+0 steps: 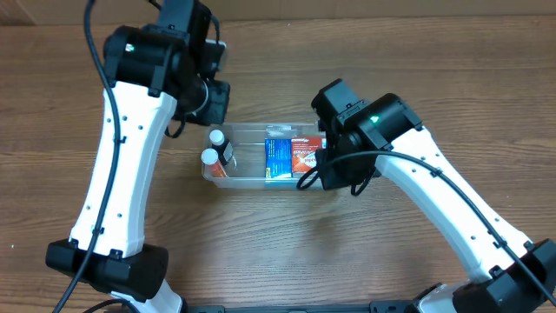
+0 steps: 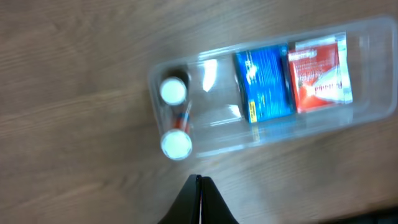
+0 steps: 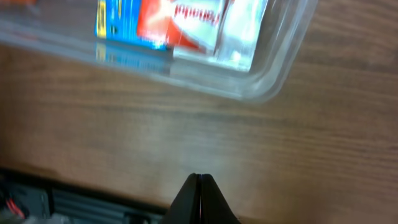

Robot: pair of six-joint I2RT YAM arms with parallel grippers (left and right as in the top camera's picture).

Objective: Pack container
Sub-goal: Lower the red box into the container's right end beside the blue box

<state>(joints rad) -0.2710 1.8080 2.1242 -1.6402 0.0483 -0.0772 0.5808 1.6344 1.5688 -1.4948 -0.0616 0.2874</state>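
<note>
The clear plastic container [image 1: 248, 178] sits mid-table. Inside it are two white-capped bottles [image 1: 213, 148] at its left end, a blue box [image 1: 278, 158] in the middle and a red box [image 1: 306, 155] to the right. The left wrist view shows the container [image 2: 211, 140], the bottles [image 2: 174, 118], the blue box [image 2: 266, 83] and the red box [image 2: 320, 73]. My left gripper [image 2: 199, 180] is shut and empty, above the wood beside the container. My right gripper [image 3: 198, 178] is shut and empty, in front of the container's near side, toward its right end [image 3: 273, 74].
The wooden table [image 1: 278, 243] surrounds the container. The table's front edge and dark hardware [image 3: 74, 202] show at the bottom left of the right wrist view. Both arm bases stand along the near edge.
</note>
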